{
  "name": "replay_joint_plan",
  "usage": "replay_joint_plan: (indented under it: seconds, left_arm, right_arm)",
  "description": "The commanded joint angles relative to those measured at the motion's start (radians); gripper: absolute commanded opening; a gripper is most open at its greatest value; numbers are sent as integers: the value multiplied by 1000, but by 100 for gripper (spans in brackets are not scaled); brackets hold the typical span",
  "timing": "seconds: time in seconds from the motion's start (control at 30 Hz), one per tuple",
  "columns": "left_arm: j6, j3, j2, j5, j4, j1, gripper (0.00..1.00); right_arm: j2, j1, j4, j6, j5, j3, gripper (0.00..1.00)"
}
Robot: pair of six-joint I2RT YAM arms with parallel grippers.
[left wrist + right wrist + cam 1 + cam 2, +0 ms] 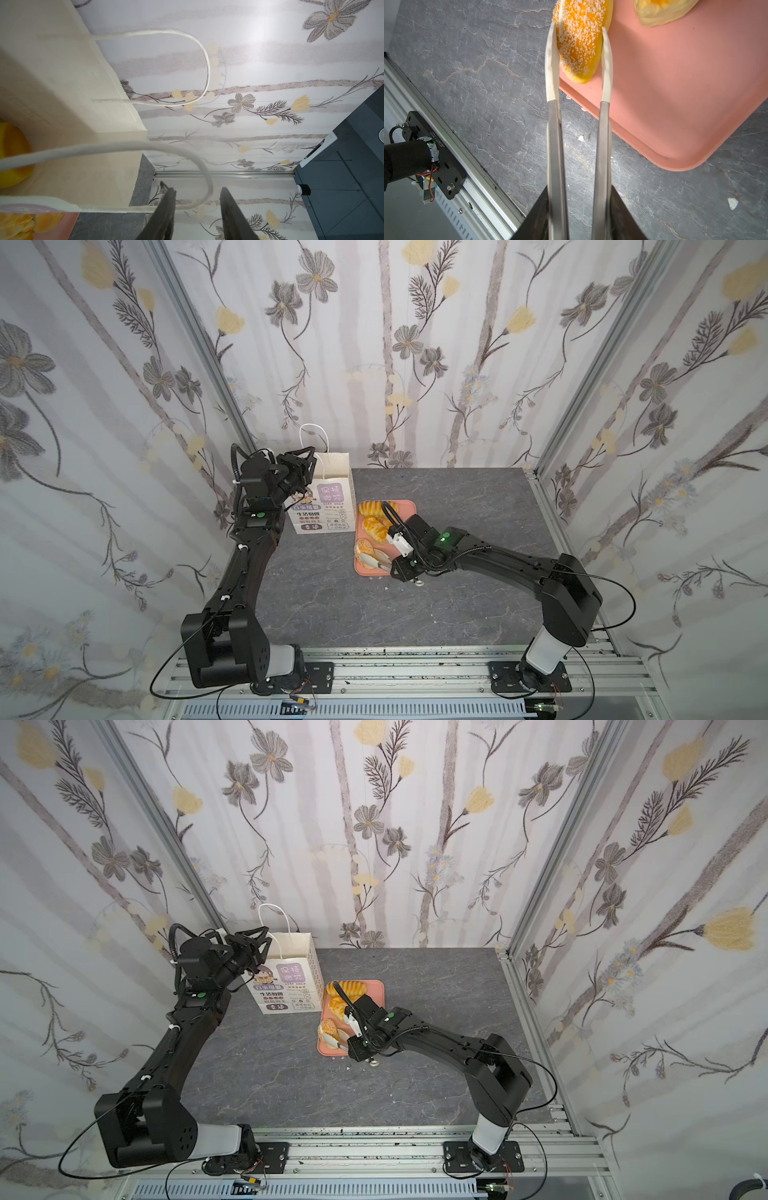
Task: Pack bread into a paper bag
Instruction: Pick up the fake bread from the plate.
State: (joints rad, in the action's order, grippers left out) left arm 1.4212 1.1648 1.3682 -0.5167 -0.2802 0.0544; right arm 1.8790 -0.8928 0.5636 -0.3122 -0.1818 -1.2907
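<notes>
Bread (pixel 368 508) sits partly hidden under the right arm (pixel 498 560); right fingers (pixel 620 220) clamp tongs (pixel 555 135) pinching a roll (pixel 579 41), left fingers (pixel 230 212) apart.

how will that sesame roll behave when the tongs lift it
Probably light and soft: the sesame roll looks puffy, so the tongs may dent it. Its rounded sides could slip or pivot between the narrow tips. Topping may shed; white bits lie beside the tray.
</notes>
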Motion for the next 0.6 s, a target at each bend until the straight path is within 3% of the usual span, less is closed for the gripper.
replay_joint_plan:
  seconds: [0.0, 0.57]
  left_arm:
    - [-1, 9, -4, -3, -20, 1, 38]
    - [5, 9, 11, -3, -40, 1, 38]
  right_arm:
    - [2, -1, -37, 1, -12, -8, 35]
    - [-186, -1, 105, 44, 45, -89, 32]
